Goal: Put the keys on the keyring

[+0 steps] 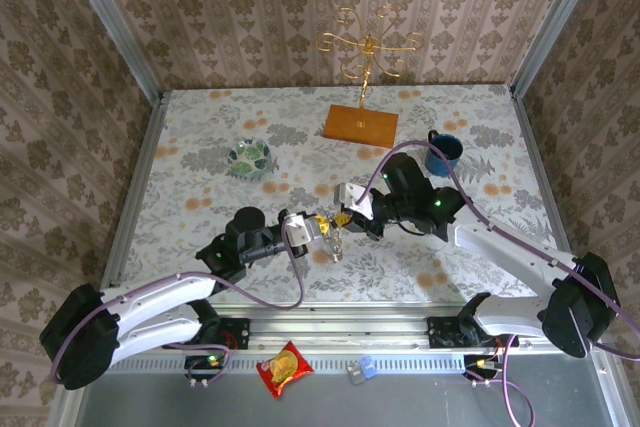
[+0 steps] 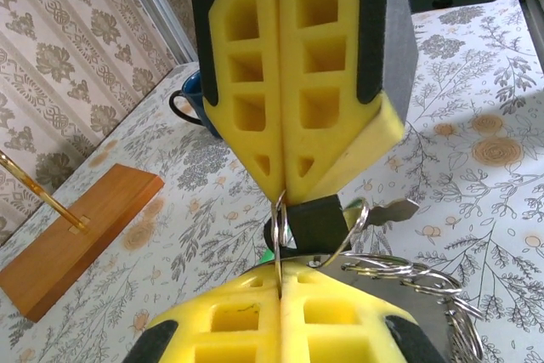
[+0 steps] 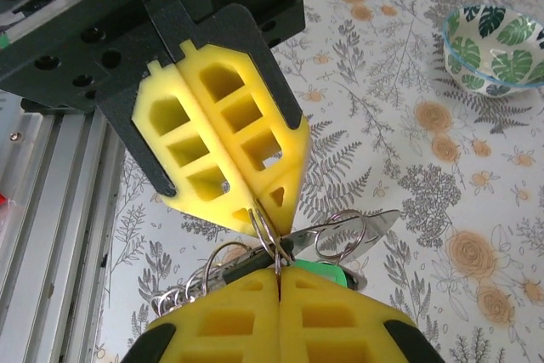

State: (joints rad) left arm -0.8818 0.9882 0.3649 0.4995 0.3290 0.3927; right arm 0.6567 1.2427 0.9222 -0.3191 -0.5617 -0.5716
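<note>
We see the left arm [image 1: 150, 307]. It starts at the near left corner, runs to the right, bends at its black elbow, and points its claw toward the middle of the table [image 1: 470, 247]. The right arm [image 1: 510, 252] comes from the near right corner and slopes up and to the left, and its black wrist tips the claw left and a bit down. The left gripper [image 1: 320, 227] and the right gripper [image 1: 343, 217] meet tip to tip, well above the flowery cloth near the middle of the table. In the left wrist view, the left claw's yellow fingers [image 2: 238, 316] are pressed tight together, and a thin wire loop of the keyring [image 2: 279, 227] is pinched between them. The right claw points at it from above. Its fingers are pressed together too, and the same loop is caught at their very tip. So both claws are closed on the ring, one at each end of the loop. A silver key [image 3: 374, 225] hangs from a second loop just beside the tips and sticks out sideways. A key with a green head [image 3: 327, 271] sits right at the right claw's fingertips. We cannot tell if the claw squeezes that key too. More wire loops bunch up beside the left claw. A leafy bowl [image 1: 249, 156] and a blue mug [image 1: 442, 152] stand farther back, well apart from the claws.
</note>
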